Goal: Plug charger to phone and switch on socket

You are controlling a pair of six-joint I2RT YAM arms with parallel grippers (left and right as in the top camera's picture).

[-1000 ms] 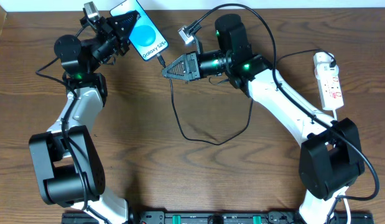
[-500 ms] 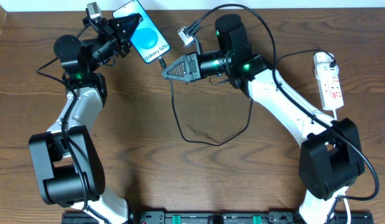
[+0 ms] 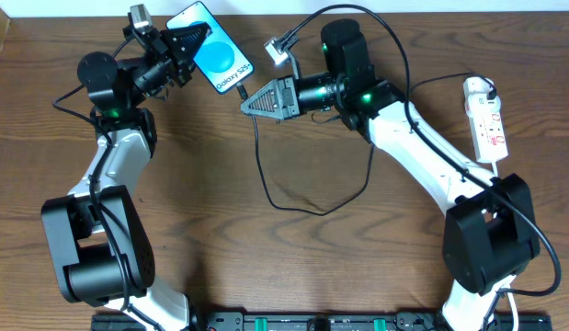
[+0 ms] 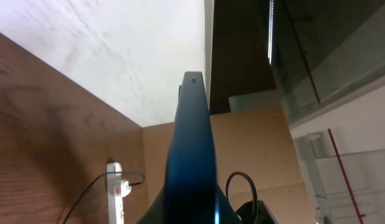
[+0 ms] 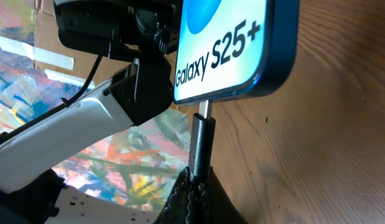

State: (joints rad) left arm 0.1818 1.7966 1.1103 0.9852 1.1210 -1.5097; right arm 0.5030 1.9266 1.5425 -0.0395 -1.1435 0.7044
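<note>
My left gripper (image 3: pixel 190 39) is shut on the phone (image 3: pixel 219 58), a blue-screened handset reading "Galaxy S25+", held tilted above the table's far edge; in the left wrist view its dark blue edge (image 4: pixel 191 155) fills the middle. My right gripper (image 3: pixel 246 103) is shut on the charger's black connector (image 5: pixel 200 144), whose metal tip meets the phone's lower edge (image 5: pixel 242 68). The black cable (image 3: pixel 266 175) loops down over the table and back up to the right arm. The white socket strip (image 3: pixel 485 119) lies at the far right with a black plug in its far end.
The wooden table's far edge meets a white wall. The socket's white cord runs down beside the right arm's base (image 3: pixel 486 248). The left arm's base (image 3: pixel 215 320) stands at the lower left.
The left gripper has shifted the phone slightly right, toward the connector. The right gripper has barely moved.
</note>
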